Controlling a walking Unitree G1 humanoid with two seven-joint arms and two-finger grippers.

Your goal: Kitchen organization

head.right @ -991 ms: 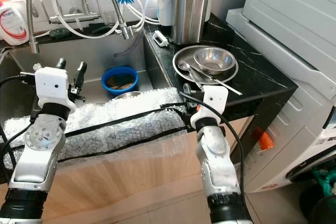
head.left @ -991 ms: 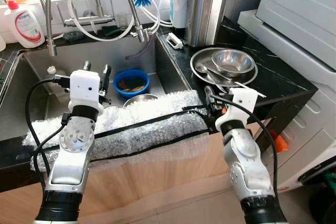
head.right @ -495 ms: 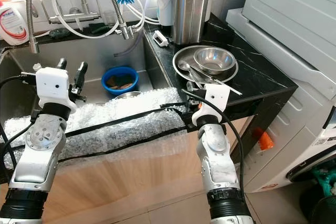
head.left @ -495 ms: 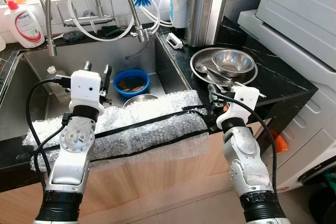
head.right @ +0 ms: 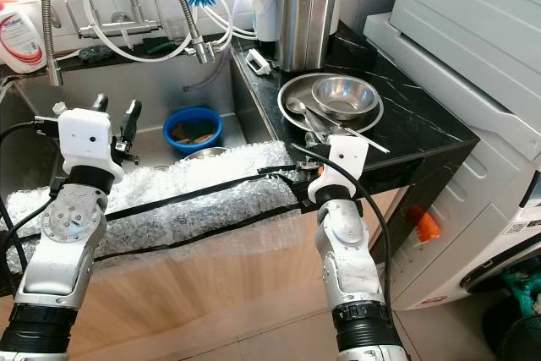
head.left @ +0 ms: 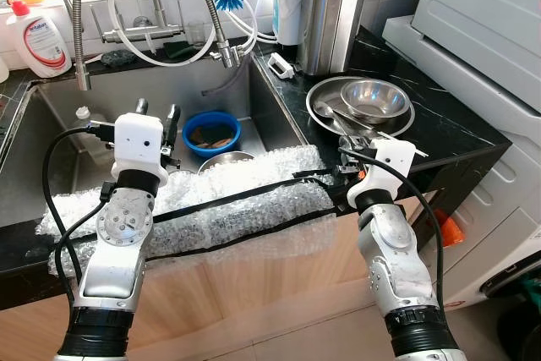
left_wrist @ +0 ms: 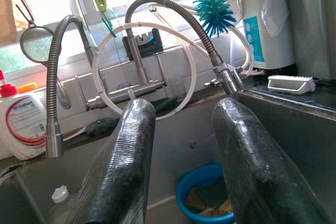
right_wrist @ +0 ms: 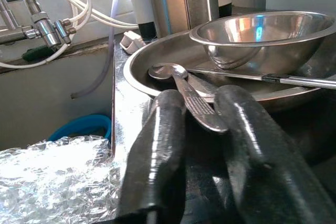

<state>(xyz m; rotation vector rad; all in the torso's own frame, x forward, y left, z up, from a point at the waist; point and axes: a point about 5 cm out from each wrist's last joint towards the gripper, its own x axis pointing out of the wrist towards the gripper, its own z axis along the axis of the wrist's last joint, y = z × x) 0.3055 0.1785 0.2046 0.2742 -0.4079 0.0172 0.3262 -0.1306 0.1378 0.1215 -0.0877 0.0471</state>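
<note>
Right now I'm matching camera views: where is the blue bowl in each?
Left eye: blue bowl in the sink, behind the bubble wrap.
Right eye: bowl, same place.
Left wrist: bowl between the open jaws.
Right wrist: bowl beyond the bubble wrap.
Shared landmark: faucet spray head.

Right hand (head.right: 311, 146) beside steel tray (head.right: 297, 93)

A black stone counter (head.left: 448, 128) sat at the right of the frame. On it lay a round metal tray (head.left: 325, 95), a tall shiny can (head.left: 331, 10) and a small white brush (head.left: 281, 66). Bubble wrap (head.left: 211, 209) covered the sink's front edge.
</note>
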